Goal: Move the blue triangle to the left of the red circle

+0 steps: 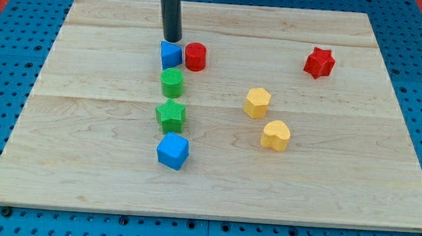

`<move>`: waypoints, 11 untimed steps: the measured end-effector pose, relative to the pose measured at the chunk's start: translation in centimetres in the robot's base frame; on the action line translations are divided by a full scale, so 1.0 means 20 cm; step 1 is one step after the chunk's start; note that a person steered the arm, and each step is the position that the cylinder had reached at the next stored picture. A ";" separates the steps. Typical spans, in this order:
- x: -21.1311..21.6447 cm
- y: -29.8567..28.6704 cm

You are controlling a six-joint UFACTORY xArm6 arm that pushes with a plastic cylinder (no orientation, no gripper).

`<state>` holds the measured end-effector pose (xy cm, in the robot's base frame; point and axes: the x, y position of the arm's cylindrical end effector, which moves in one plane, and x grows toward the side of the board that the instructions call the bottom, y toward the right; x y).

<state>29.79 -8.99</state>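
The blue triangle (171, 54) sits on the wooden board (84, 124), touching or almost touching the left side of the red circle (195, 57). My tip (171, 39) stands just above the blue triangle in the view, at its top edge, and looks to be touching it. The rod rises from there out of the view's top.
Below the blue triangle stand a green circle (172, 82), a green star (171, 115) and a blue cube (172, 151) in a column. A yellow hexagon (257, 102) and a yellow heart (275, 134) lie right of centre. A red star (319, 62) is at the upper right.
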 end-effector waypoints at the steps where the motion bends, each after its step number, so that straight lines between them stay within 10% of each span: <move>1: 0.20 0.10; 4: 0.38 0.53; 7: 0.36 0.18; 9: -0.01 0.18; 11: 0.07 -0.59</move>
<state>31.16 -20.86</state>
